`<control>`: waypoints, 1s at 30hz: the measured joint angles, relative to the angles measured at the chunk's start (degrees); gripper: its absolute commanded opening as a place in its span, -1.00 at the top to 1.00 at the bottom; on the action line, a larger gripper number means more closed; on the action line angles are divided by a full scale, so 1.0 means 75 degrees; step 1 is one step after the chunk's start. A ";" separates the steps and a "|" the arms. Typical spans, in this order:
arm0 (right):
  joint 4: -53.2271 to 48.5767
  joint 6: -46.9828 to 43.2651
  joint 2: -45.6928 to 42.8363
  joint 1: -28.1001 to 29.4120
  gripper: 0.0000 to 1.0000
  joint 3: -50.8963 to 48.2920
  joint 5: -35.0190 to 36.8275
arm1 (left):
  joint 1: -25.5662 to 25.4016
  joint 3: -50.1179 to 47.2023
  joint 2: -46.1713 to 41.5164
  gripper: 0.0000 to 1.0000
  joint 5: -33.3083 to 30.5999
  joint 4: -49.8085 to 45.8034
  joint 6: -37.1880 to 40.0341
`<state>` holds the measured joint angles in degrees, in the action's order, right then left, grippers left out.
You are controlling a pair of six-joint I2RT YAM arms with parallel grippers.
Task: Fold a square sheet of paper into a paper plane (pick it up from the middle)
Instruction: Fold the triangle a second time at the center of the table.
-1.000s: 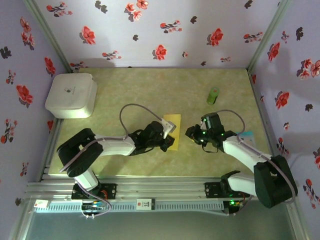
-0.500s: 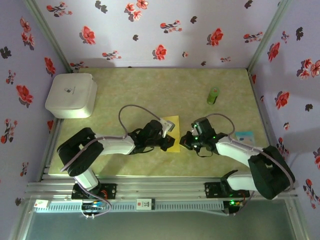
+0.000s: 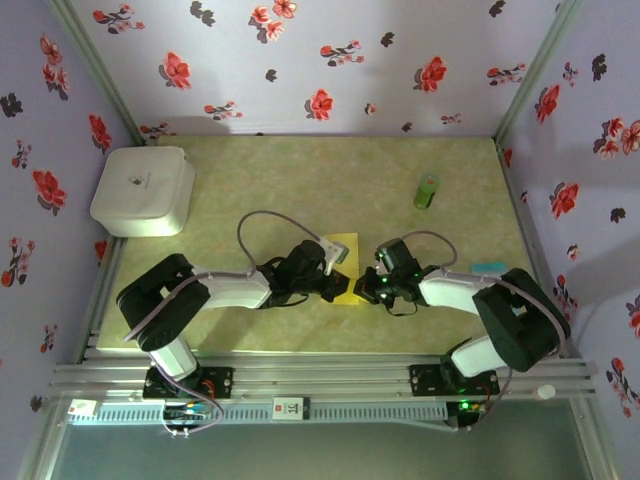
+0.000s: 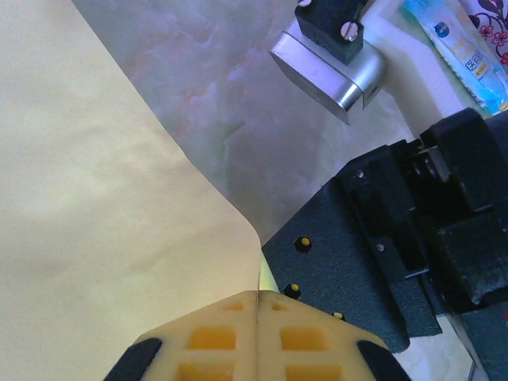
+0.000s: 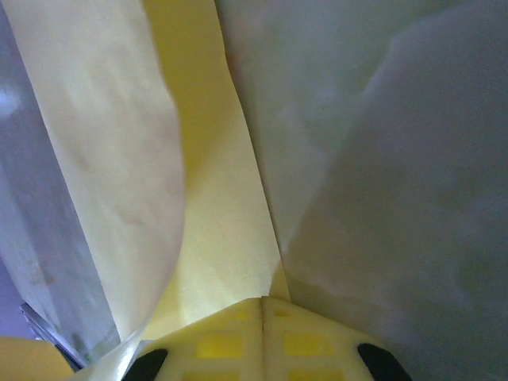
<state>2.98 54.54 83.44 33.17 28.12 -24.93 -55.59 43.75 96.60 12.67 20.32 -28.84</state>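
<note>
The square sheet of paper is bright yellow and partly folded, lying at the table's middle between the two arms. My left gripper is shut on the sheet's near edge. In the left wrist view its pads meet on the paper's edge. My right gripper faces it from the right, almost touching it. It is shut too, and its pads pinch a corner of the paper. One flap of the sheet curls up at the left of the right wrist view.
A white rounded box stands at the back left. A small green cylinder lies at the back right. A light blue packet rests by the right wall. The right arm's black gripper body crowds close beside my left fingers.
The right gripper has moved left across the table to the paper's near right edge and shut on it. The left gripper has kept its hold and barely shifted.
</note>
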 measured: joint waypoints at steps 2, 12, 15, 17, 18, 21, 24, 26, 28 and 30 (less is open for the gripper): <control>0.0012 -0.0009 0.0029 0.0000 1.00 0.0017 -0.0009 | 0.0003 0.0000 0.0000 1.00 0.0000 0.0000 0.0000; -0.0685 -0.0484 0.0192 0.0020 1.00 0.0501 0.0335 | 0.0047 0.0000 0.0000 1.00 -0.0003 0.0035 -0.0105; -0.0968 -0.0697 0.0219 0.0015 1.00 0.0641 0.0455 | 0.0140 -0.0006 0.0000 1.00 -0.0003 0.0154 -0.0201; -0.1116 -0.0825 0.0233 0.0012 1.00 0.0723 0.0525 | 0.0219 -0.0012 0.0000 1.00 -0.0003 0.0262 -0.0291; -0.1163 -0.0874 0.0236 0.0012 1.00 0.0743 0.0545 | 0.0248 -0.0015 0.0000 1.00 -0.0006 0.0286 -0.0318; -0.1244 -0.0965 0.0236 0.0006 1.00 0.0778 0.0586 | 0.0294 -0.0067 0.0029 1.00 -0.0029 0.0408 -0.0373; -0.1303 -0.1023 0.0236 -0.0009 1.00 0.0807 0.0595 | 0.0300 -0.0093 0.0152 1.00 -0.0029 0.0490 -0.0428; -0.1349 -0.1026 0.0236 -0.0020 1.00 0.0828 0.0600 | 0.0300 -0.0093 0.0242 1.00 -0.0029 0.0493 -0.0466; -0.1393 -0.1049 0.0236 -0.0023 1.00 0.0848 0.0627 | 0.0300 -0.0096 0.0280 1.00 -0.0029 0.0490 -0.0487; -0.1402 -0.1064 0.0236 -0.0023 0.99 0.0848 0.0641 | 0.0300 -0.0096 0.0286 1.00 -0.0032 0.0498 -0.0487</control>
<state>-7.53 46.57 85.21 32.99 34.48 -20.12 -53.34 43.03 98.74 12.43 24.05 -32.49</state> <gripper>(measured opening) 0.046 0.048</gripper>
